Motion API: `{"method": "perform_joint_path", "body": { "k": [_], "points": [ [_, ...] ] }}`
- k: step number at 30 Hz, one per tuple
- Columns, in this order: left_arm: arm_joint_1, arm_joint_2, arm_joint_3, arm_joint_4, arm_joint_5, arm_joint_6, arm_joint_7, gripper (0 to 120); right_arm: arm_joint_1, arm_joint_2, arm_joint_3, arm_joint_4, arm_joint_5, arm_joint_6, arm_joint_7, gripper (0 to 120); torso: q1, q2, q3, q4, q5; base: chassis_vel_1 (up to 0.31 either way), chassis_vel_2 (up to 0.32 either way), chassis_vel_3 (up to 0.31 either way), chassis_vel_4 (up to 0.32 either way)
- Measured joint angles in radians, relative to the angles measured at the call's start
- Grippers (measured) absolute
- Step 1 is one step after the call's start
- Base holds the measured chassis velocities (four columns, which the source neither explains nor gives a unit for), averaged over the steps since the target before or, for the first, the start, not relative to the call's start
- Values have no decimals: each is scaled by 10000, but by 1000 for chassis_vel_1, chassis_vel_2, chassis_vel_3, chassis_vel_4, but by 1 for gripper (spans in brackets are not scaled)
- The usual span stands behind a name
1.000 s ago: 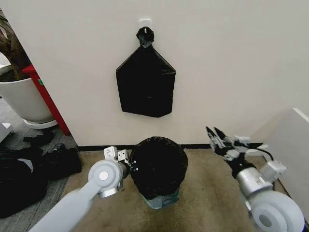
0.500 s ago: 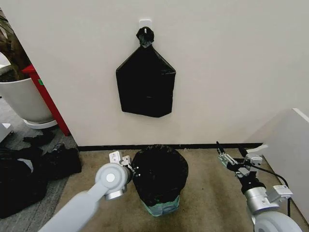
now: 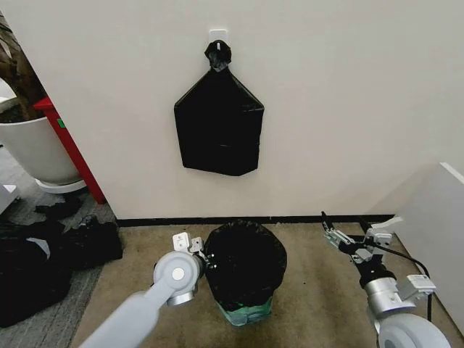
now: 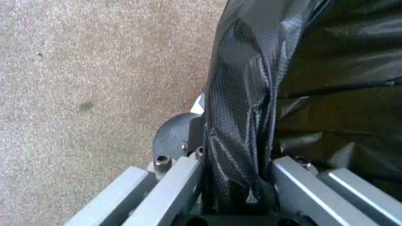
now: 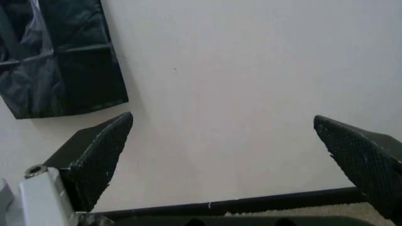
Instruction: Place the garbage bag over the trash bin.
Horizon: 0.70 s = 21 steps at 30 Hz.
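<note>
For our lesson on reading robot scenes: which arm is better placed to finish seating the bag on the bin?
Probably the left: the left gripper is shut on the garbage bag at the trash bin. The right gripper is open, away from it.

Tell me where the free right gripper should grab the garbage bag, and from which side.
Probably the bag's rim on the bin's right side, approached from the right: the garbage bag is draped over the trash bin, the left gripper pinches the left edge, and the right gripper is open.
</note>
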Motion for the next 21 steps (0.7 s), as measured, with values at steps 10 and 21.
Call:
{"method": "perform_joint_path", "body": {
  "k": [10,21],
  "points": [
    [74,-192,-11,173,253,54,177,0,128,-73,-313,53,-8,-27,229,100,0,1,-2,2,3,0,0,0,0],
    [228,76,50,-134,856,118,702,25,327,-181,-443,76,48,-164,474,100,0,0,1,0,-5,0,0,0,0]
  ]
}}
